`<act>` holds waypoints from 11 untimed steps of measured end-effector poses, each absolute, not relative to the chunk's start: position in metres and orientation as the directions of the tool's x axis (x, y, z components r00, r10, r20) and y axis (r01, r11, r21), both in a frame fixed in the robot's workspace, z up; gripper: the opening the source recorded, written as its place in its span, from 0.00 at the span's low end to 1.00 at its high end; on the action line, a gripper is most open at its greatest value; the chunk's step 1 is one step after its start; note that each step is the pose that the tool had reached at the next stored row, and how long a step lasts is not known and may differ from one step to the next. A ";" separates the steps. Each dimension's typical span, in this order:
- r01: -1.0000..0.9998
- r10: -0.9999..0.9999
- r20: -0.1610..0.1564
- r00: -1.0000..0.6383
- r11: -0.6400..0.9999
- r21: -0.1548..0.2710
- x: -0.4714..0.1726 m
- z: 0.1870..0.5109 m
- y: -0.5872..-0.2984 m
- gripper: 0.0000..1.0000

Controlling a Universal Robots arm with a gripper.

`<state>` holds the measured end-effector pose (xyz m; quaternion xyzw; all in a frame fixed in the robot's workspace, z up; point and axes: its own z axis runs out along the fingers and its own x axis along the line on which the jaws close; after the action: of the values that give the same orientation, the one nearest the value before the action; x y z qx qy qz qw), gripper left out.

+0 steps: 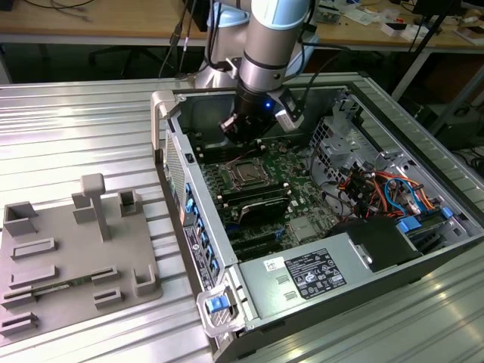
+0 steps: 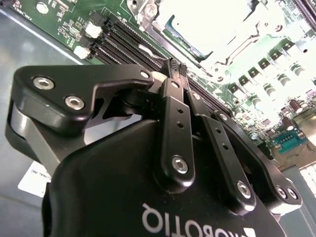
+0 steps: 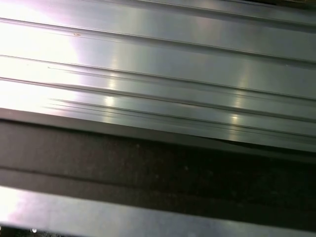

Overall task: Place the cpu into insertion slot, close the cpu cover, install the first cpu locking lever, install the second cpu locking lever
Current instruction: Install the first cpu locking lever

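My gripper (image 1: 243, 138) hangs inside the open computer case, just above the green board and a little behind the insertion slot (image 1: 248, 175). In the second wrist view its black fingers (image 2: 174, 106) are pressed together, and nothing shows between the tips of the gripper (image 2: 176, 66). Just beyond the tips lies the silver cpu cover (image 2: 222, 29), flat over the slot. A grey-green surface (image 2: 185, 37) shows in the cover's cut-out; I cannot tell whether it is the cpu. A thin silver lever rod (image 2: 249, 42) runs along the cover's edge.
Long black memory slots (image 2: 123, 44) lie beside the socket. A grey power supply (image 1: 318, 272) and coloured cables (image 1: 378, 189) fill the case toward the exterior view's right. A grey fixture plate (image 1: 68, 257) lies on the ribbed metal table (image 3: 158, 64) outside the case wall (image 1: 189, 197).
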<state>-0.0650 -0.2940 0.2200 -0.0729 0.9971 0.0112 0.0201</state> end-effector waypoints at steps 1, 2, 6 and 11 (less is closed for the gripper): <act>-0.146 -0.145 -0.041 -0.989 0.989 0.018 -0.064 0.220 -0.294 0.11; -0.146 -0.145 -0.041 -0.989 0.989 0.017 -0.063 0.219 -0.294 0.11; -0.146 -0.145 -0.041 -0.989 0.989 0.014 -0.059 0.217 -0.294 0.11; -0.135 -0.134 -0.041 -0.990 0.991 0.014 -0.053 0.214 -0.294 0.11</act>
<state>-0.0525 -0.2940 0.2143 -0.0675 0.9975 0.0082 0.0199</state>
